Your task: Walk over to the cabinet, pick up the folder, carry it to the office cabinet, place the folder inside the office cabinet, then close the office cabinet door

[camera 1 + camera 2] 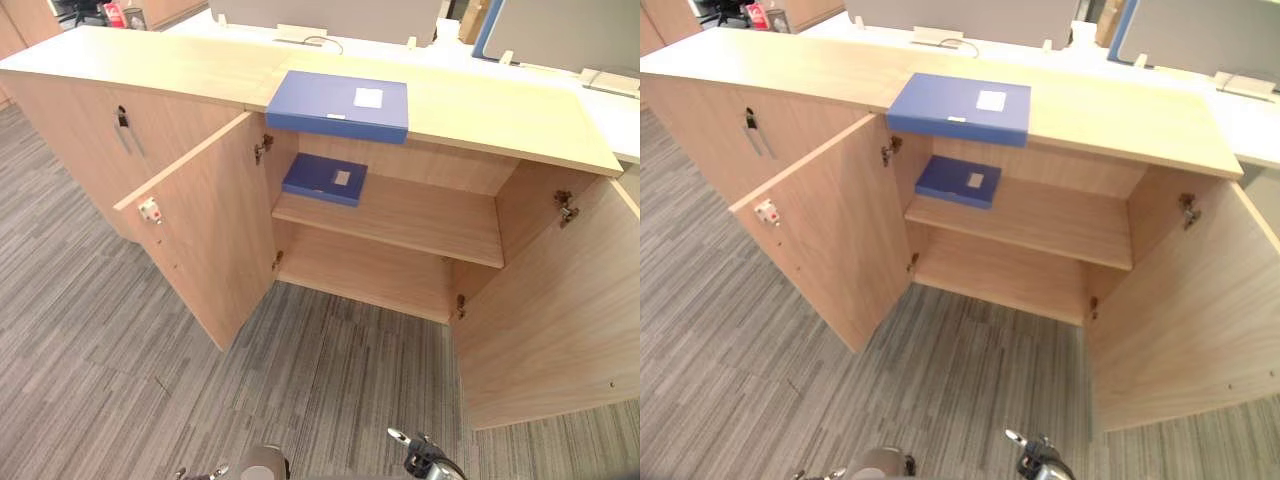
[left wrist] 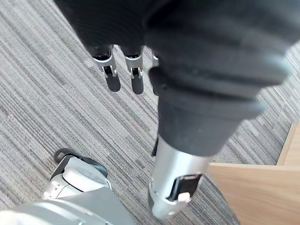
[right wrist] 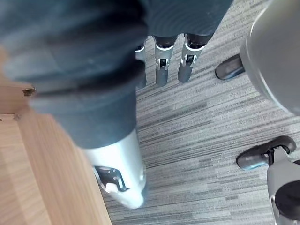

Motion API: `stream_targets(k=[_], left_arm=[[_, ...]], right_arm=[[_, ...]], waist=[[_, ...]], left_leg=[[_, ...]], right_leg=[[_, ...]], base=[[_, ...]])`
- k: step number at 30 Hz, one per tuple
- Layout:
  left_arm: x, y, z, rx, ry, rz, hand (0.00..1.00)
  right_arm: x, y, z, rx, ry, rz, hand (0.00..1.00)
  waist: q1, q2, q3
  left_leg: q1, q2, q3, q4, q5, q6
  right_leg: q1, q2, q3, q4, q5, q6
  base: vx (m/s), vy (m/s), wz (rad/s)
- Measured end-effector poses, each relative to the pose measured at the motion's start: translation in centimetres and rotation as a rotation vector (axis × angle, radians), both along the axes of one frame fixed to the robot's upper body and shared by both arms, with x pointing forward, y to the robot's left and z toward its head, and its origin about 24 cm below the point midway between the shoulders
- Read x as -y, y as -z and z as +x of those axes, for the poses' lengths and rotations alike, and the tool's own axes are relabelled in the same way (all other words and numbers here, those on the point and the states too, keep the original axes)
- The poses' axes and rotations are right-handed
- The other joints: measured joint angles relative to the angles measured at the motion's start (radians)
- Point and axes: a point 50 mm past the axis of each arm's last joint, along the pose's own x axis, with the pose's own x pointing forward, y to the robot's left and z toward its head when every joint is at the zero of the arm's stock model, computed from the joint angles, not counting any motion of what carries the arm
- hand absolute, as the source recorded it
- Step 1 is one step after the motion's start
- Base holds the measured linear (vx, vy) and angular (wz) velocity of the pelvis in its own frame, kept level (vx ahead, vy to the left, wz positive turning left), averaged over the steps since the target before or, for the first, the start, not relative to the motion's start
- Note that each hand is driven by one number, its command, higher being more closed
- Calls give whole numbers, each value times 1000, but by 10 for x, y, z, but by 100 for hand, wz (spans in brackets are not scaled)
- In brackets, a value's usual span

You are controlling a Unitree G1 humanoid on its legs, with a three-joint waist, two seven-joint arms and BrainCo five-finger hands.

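Left hand (image 2: 178, 56): fingers (image 2: 111, 77) straight, slightly apart, pointing down at the carpet (image 2: 42, 93), thumb off to one side, nothing in it. Right hand (image 3: 93, 56): same, fingers (image 3: 161, 70) straight in a row, thumb apart, holding nothing, carpet below. A light-wood panel (image 2: 253, 192) sits close beside the left hand, and another one (image 3: 28, 168) is close beside the right hand; can't tell from the wrist views which cabinet part either one is. Head views: low light-wood cabinet (image 1: 480, 110) straight ahead, its open doors close to both hands. Both of its doors are swung wide open: left door (image 1: 205, 240) angled out toward the robot with a small lock fitting (image 1: 150, 210) on its inner face, right door (image 1: 560, 300) swung out the other way. Blue folder (image 1: 338, 104) lies flat on the cabinet top, label up, at the front edge above the left part of the opening, its front slightly overhanging. Second blue folder (image 1: 324, 178) lies flat inside, at the left end of the upper shelf (image 1: 420, 215), just beside the left side wall. Rest of that shelf is bare wood, as is the bottom shelf (image 1: 370, 270). Left of the opening there's a closed door with a vertical handle (image 1: 122, 128). Grey striped carpet between robot and cabinet.
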Motion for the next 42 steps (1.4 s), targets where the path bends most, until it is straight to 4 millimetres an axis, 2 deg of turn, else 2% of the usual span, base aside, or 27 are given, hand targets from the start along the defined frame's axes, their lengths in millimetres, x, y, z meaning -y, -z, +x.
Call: stream_targets(k=[2,3,6,7,8,10,12,15,16,17,18,21,23,26,28,29,30,32,34,35,36,37,38,39,40,41,42], left_arm=[[1,0,2,-2,28,4,0],[4,0,3,-4,50,3,0],[9,1,1,-9,61,-4,0],[7,1,-1,-13,70,1,0],[4,1,-3,-15,72,11,0],[4,0,-2,-8,72,16,0],[4,0,2,0,73,16,0],[2,-1,3,5,63,17,0],[1,-1,3,7,60,19,0],[-1,-1,3,6,53,21,0],[3,-1,3,10,54,14,0],[5,-2,5,21,72,15,0],[5,-1,2,19,73,5,0],[6,-1,0,25,71,-6,0],[5,-2,0,25,70,-6,0],[5,-2,0,27,71,-4,0],[5,-3,2,34,72,-1,0],[7,-4,3,47,54,-6,0],[7,-7,9,77,60,-1,0],[6,-11,20,114,94,17,0],[7,-13,26,132,115,25,0],[5,-16,36,150,170,48,0],[8,-17,40,154,204,55,0],[15,-15,36,134,251,53,0],[10,-16,38,136,262,67,0],[7,-16,40,133,270,78,0],[5,-16,43,138,270,82,0]], right_arm=[[2,1,-3,-22,-47,-20,0],[5,1,-3,-30,-92,-43,0],[18,-2,1,-20,-118,-88,0],[18,-2,1,-18,-120,-93,0],[18,-3,0,-15,-131,-99,0],[18,-3,0,-14,-149,-109,0],[18,-3,5,-8,-161,-114,0],[17,-4,5,-3,-151,-111,0],[17,-3,3,-9,-144,-110,0],[20,-2,-5,-16,-93,-102,0],[23,-1,-8,-19,-61,-101,0],[23,-2,-9,-11,-43,-98,0],[22,-1,-12,-16,-41,-98,0],[22,0,-19,-25,-15,-88,0],[22,2,-26,-38,11,-79,0],[22,2,-27,-39,12,-79,0],[21,1,-27,-30,15,-80,0],[22,0,-25,-23,21,-82,0],[22,0,-22,-14,16,-87,0],[22,-1,-19,-13,16,-89,0],[22,-1,-16,-9,16,-89,0],[21,-2,-10,-1,14,-91,0],[20,-3,-5,6,9,-92,0],[25,-5,-2,9,12,-110,0],[20,-4,0,8,11,-97,0],[17,-4,1,5,8,-87,0],[13,-4,5,10,6,-75,0]], waist=[[-2,3,-10],[-4,16,-13],[-4,36,-2],[-8,31,0],[-18,20,0],[-20,14,-2],[-24,19,13],[-36,16,36],[-38,9,42],[-39,-7,47],[-36,-1,48],[-29,8,43],[-31,12,34],[-35,24,18],[-36,27,4],[-35,27,4],[-34,28,5],[-31,39,4],[-23,41,13],[-12,43,21],[-9,38,28],[-1,39,45],[1,42,50],[0,84,27],[4,67,33],[-1,50,30],[-23,20,23]], left_leg=[[41,-27,13,-87,36,12],[77,-35,23,-141,53,21],[196,-59,53,-259,102,32],[212,-71,64,-273,102,33],[237,-98,78,-305,110,45],[248,-109,85,-335,114,57],[237,-85,77,-342,106,77],[231,-38,34,-335,91,54],[232,-39,17,-332,88,48],[240,-44,-23,-331,85,37],[249,-40,-54,-333,85,38],[247,2,-78,-336,80,15],[246,49,-81,-319,55,-9],[217,109,-84,-202,-16,-65],[155,141,-67,-24,-84,-139],[138,145,-62,37,-93,-151],[78,148,-64,199,-102,-165],[-7,153,-59,456,-80,-171],[-89,167,-28,654,-99,-132],[-136,168,-9,668,-114,-104],[-159,163,-2,648,-121,-95],[-196,158,9,558,-128,-80],[-209,155,3,429,-112,-76],[-191,146,-54,97,138,-67],[-183,112,-43,108,124,-70],[-164,87,-47,65,131,-65],[-129,25,-44,-41,180,-34]], right_leg=[[-30,-23,15,25,10,7],[-65,-37,23,85,10,8],[-220,-75,65,410,2,1],[-245,-95,55,472,-6,-7],[-276,-140,14,552,-20,-25],[-292,-153,-29,557,-44,-6],[-316,-75,-62,476,-99,-8],[-363,46,-93,393,-100,-27],[-363,56,-90,358,-95,-33],[-336,57,-106,332,-66,-105],[-327,61,-132,329,-82,-105],[-314,96,-178,319,-118,-141],[-274,139,-210,266,-124,-152],[-204,197,-241,196,-126,-168],[-140,226,-258,148,-124,-172],[-121,230,-258,136,-124,-172],[-85,233,-256,113,-124,-178],[-20,237,-238,77,-126,-188],[52,232,-196,40,-127,-188],[75,212,-173,35,-127,-188],[82,198,-164,36,-126,-188],[93,166,-145,48,-126,-185],[95,143,-138,65,-127,-173],[92,140,-103,76,-140,-113],[92,105,-83,74,-155,-90],[88,80,-64,71,-157,-88],[72,52,-29,58,-148,-92]], base=[[32,96,-49],[12,136,-72],[-12,112,-71],[-54,114,-47],[-54,91,-30],[-35,67,-30],[-3,-34,-26],[6,-143,14],[21,-214,67],[79,-216,68],[103,-258,73],[136,-239,34],[198,-223,21],[297,-165,24],[355,-67,21],[237,0,18],[281,22,6],[308,96,-19],[344,234,-42],[264,256,-39],[220,286,-51],[155,238,-51],[226,380,-68],[199,327,-54],[219,319,-33],[193,217,25],[160,190,36]])
